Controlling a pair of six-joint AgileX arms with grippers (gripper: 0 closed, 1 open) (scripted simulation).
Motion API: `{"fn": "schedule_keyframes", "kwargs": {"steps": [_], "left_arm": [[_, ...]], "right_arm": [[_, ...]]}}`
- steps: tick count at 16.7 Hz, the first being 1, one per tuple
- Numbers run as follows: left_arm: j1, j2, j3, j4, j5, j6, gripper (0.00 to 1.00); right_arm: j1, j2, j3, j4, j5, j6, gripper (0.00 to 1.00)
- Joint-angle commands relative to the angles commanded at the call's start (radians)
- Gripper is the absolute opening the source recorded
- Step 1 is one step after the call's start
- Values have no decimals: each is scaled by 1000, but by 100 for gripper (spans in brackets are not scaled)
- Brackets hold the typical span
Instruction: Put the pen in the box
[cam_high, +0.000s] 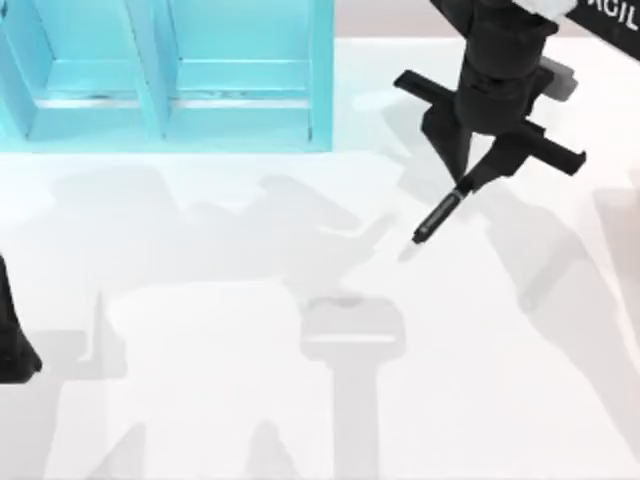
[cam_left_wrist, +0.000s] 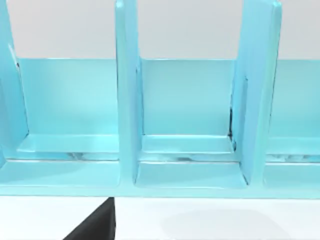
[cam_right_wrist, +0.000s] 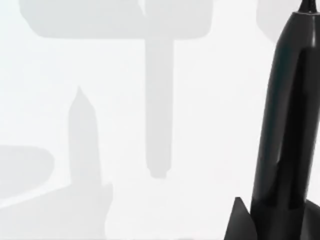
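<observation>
Above the table (cam_high: 250, 400), right end effector (cam_high: 468, 178) clamping pen (cam_high: 438, 216) (tilted).

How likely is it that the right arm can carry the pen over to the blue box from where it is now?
Probably yes. The right gripper is shut on the pen, held above the table, and nothing stands between it and the box at the table's back left.
</observation>
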Motion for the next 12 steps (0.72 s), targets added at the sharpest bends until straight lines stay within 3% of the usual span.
{"fn": "schedule_keyframes", "kwargs": {"steps": [5, 12], "left_arm": [[0, 0, 0, 0, 0, 0, 100], [0, 0, 0, 0, 0, 0, 100]], "right_arm": [[-206, -67, -73, 11, 0, -31, 0], [-784, -215, -274, 26, 11, -104, 0]]}}
